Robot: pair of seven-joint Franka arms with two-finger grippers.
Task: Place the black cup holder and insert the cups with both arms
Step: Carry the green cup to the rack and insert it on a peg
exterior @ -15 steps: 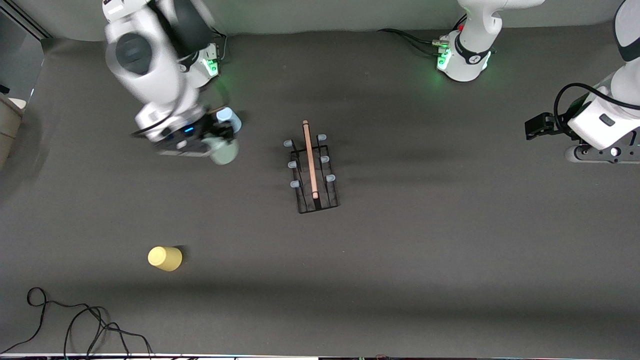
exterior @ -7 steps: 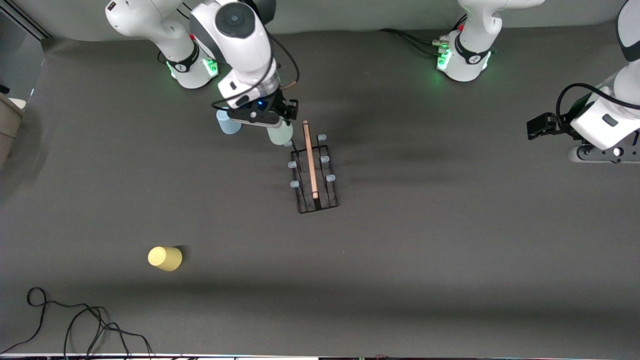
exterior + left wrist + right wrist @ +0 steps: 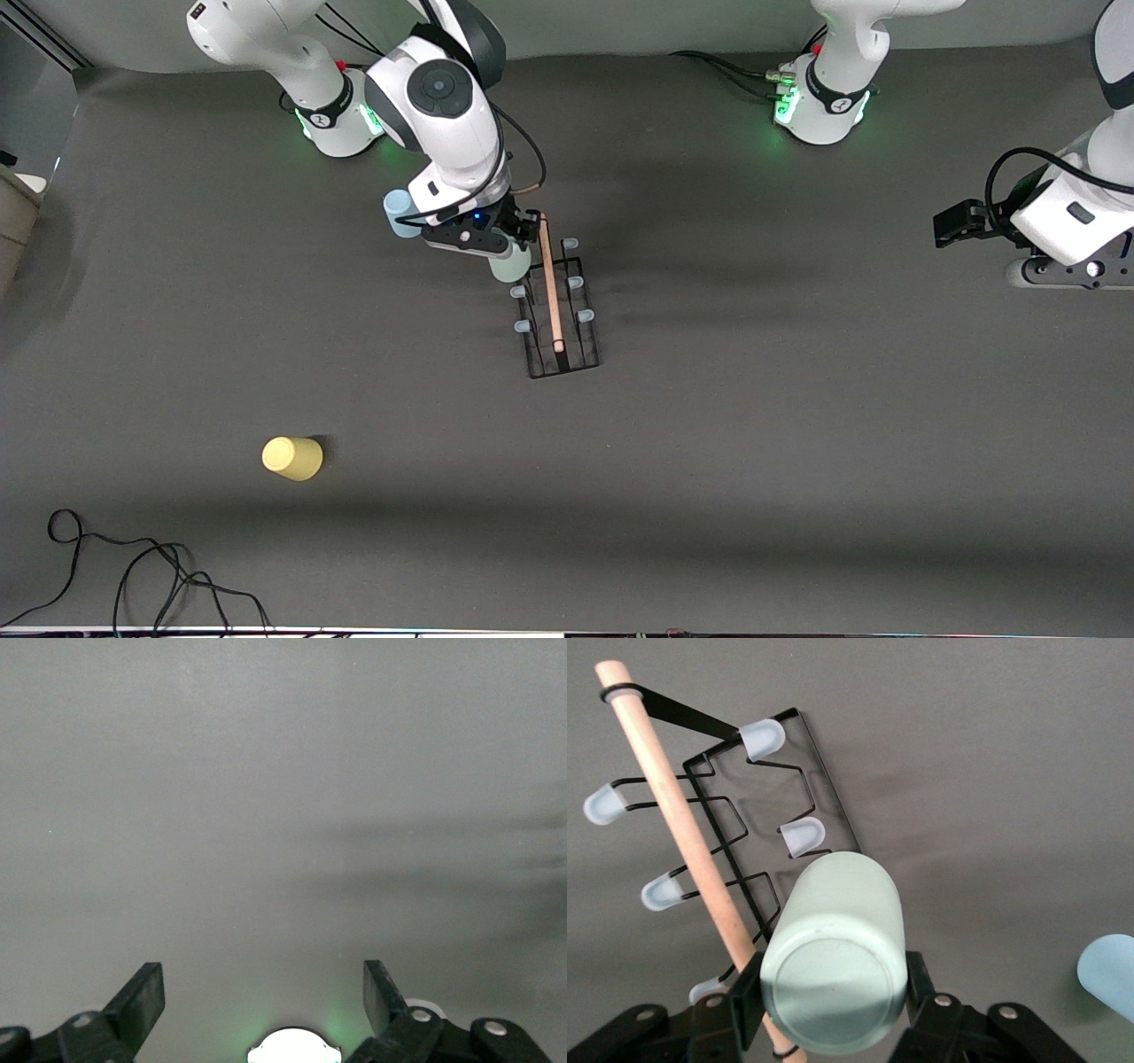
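Note:
The black cup holder stands mid-table with its wooden rod handle on top; it also shows in the right wrist view. My right gripper is shut on the pale green cup, over the holder's end toward the robots' bases, by its pegs. In the right wrist view the cup sits between the fingers, its base facing the camera. The light blue cup stands on the table beside the right arm. The yellow cup lies nearer the front camera. My left gripper is open and empty, waiting at the table's left-arm end.
A black cable lies coiled at the table's front corner on the right arm's end. Both arm bases glow green along the table edge farthest from the front camera. The left arm hangs over its end of the table.
My right gripper carried the pale green cup from beside the light blue cup across to the cup holder, and now sits lower over its end pegs. The left arm has not moved.

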